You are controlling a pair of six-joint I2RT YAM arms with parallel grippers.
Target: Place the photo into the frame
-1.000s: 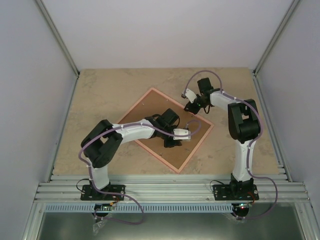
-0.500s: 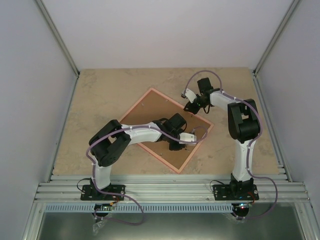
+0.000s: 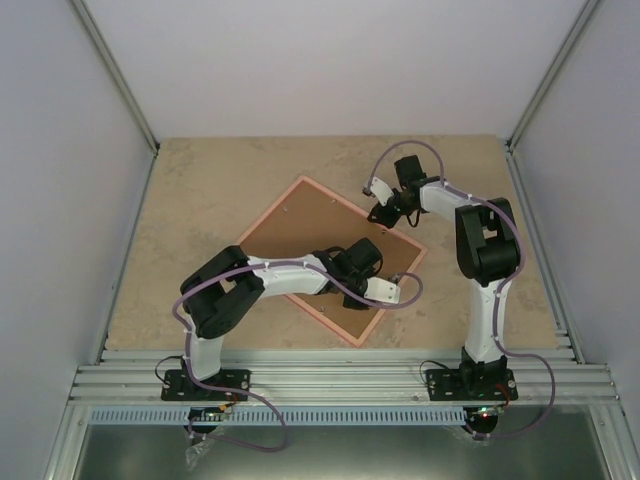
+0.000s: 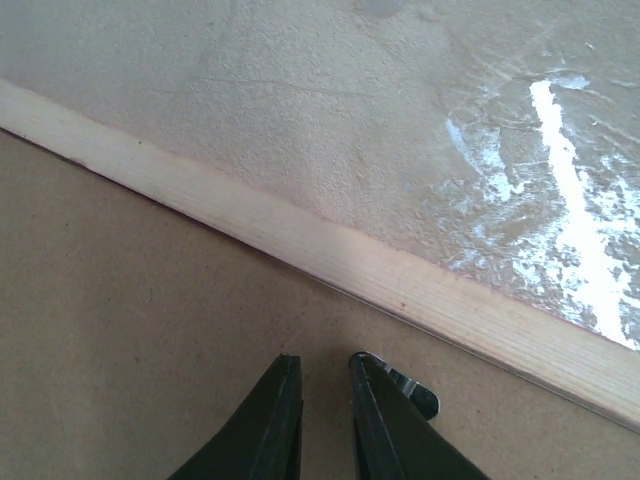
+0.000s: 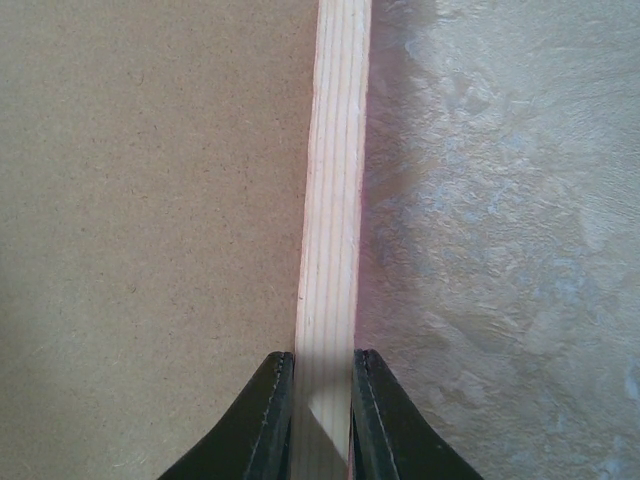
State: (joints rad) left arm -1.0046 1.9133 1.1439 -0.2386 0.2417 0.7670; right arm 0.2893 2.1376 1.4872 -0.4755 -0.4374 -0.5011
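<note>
Top external view: frame (image 3: 300,188) lies face-down at table (image 3: 180,210) centre, brown backing board (image 3: 305,235) inside. Left gripper (image 4: 322,372) over board near frame's right rail, fingers nearly pressed together, pinching nothing. Right gripper (image 5: 322,368) straddles frame's far-right rail, pinching it. Photo not visible.

Beige mottled table (image 3: 200,200) carries pink frame (image 3: 268,212), lying flat, turned diamond-wise, near table centre; brown backing board (image 3: 300,225) fills frame.
</note>
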